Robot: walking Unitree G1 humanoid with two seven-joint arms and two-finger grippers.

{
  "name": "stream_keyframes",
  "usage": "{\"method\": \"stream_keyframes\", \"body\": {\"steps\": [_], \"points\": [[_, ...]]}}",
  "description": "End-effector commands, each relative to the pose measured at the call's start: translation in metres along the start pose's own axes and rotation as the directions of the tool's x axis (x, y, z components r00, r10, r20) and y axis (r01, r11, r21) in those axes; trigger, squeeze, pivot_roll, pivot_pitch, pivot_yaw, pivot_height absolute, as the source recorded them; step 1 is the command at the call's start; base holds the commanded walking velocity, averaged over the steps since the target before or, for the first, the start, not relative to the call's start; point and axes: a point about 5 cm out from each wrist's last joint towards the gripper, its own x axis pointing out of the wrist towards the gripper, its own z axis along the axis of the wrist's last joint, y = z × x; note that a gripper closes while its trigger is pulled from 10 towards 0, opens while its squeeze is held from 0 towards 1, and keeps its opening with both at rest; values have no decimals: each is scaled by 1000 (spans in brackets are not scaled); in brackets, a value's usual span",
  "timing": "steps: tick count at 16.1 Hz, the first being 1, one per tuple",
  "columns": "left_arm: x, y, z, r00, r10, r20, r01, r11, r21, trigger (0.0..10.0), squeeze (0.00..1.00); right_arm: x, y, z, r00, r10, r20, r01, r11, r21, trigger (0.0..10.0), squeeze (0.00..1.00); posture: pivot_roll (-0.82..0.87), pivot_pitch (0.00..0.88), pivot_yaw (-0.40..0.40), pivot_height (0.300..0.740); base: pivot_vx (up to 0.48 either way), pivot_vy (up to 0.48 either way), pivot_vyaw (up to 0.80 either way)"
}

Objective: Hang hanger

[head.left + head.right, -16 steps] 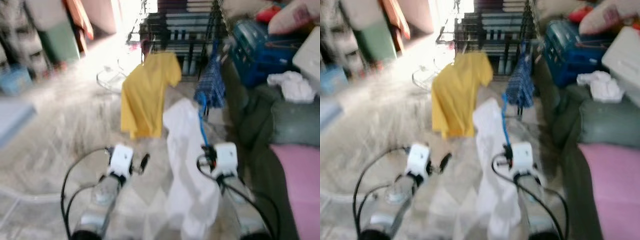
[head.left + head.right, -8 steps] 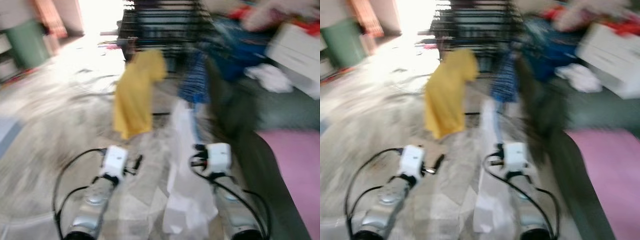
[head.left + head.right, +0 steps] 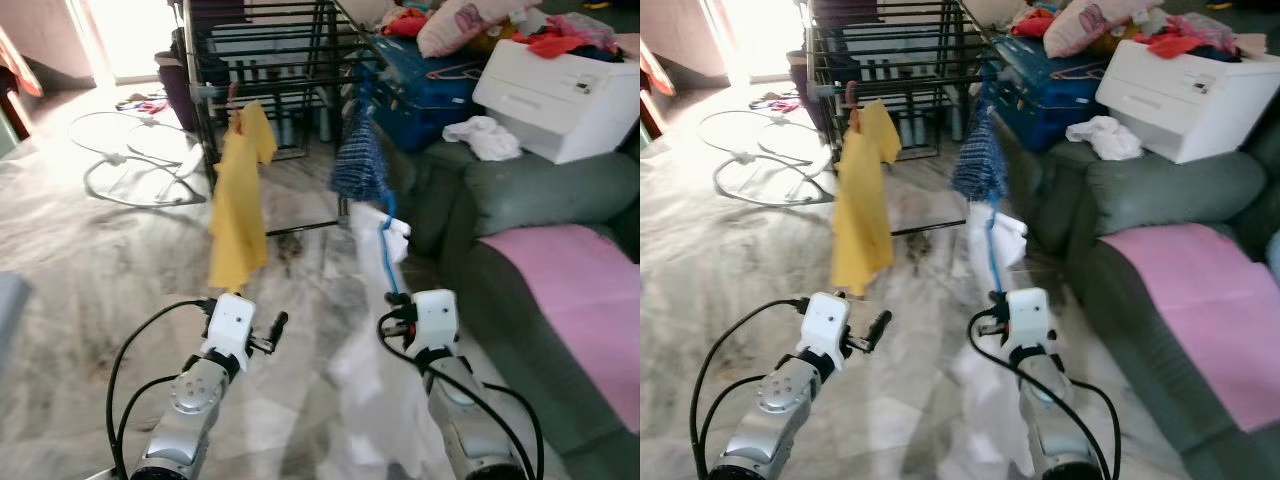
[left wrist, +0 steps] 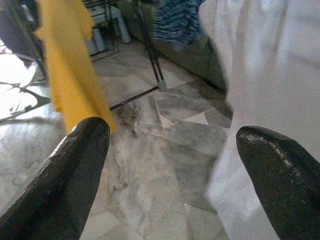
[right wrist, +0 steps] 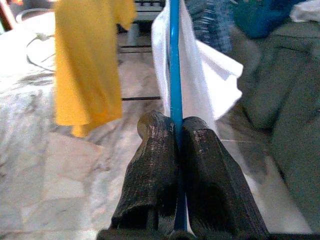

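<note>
Pinching blue hanger (image 5: 174, 60), right hand (image 5: 175, 150)

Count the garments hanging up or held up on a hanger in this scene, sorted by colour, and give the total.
Yellow: 1, the yellow shirt hanging on the black metal drying rack.
Blue checked: 1, the blue checked cloth hanging on the same rack.
White: 1, the white garment on the blue plastic hanger gripped by the right gripper.
Total: 3.

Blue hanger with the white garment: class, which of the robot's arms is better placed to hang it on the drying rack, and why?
The right. Its gripper is shut on the blue hanger carrying the white garment, and the drying rack stands ahead. The left gripper is open, holding nothing.
</note>
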Motion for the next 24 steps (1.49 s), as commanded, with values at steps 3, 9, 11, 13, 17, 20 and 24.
{"method": "stream_keyframes", "body": {"steps": [3, 9, 11, 13, 17, 20, 24], "points": [[1, -13, 1, 997, -82, 6, 82, 995, -48, 10000, 0, 5, -5, 22, 996, 17, 89, -19, 1000, 21, 10000, 0, -184, 14, 17, 740, 0, 0, 0], [1, -19, 7, 991, -131, 29, 133, 988, -83, 10000, 0, 36, 14, 80, 958, 143, 248, -176, 978, 116, 10000, 0, -186, 21, 22, 740, 0, 0, 0], [1, -19, 9, 989, -138, 48, 142, 986, -92, 10000, 0, 44, 27, 98, 936, 207, 284, -255, 956, 143, 10000, 0, -176, 23, 22, 740, 0, 0, 0], [-1, -18, 9, 990, -134, 47, 138, 987, -87, 10000, 0, 47, 34, 105, 929, 217, 301, -275, 947, 168, 10000, 0, -169, 24, 23, 740, 0, 0, 0], [-1, -22, 14, 983, -164, 79, 173, 977, -127, 10000, 0, 49, 42, 108, 918, 244, 313, -317, 924, 212, 10000, 0, -173, 27, 25, 740, 0, 0, 0], [2, -32, 28, 960, -232, 159, 261, 945, -197, 10000, 0, 56, 47, 113, 905, 257, 340, -354, 897, 264, 10000, 0, -182, 28, 27, 740, 0, 0, 0], [6, -46, 38, 921, -332, 205, 372, 906, -204, 10000, 0, 74, 46, 144, 899, 213, 382, -329, 905, 271, 10000, 0, -178, 31, 16, 740, 0, 0, 0]]}}
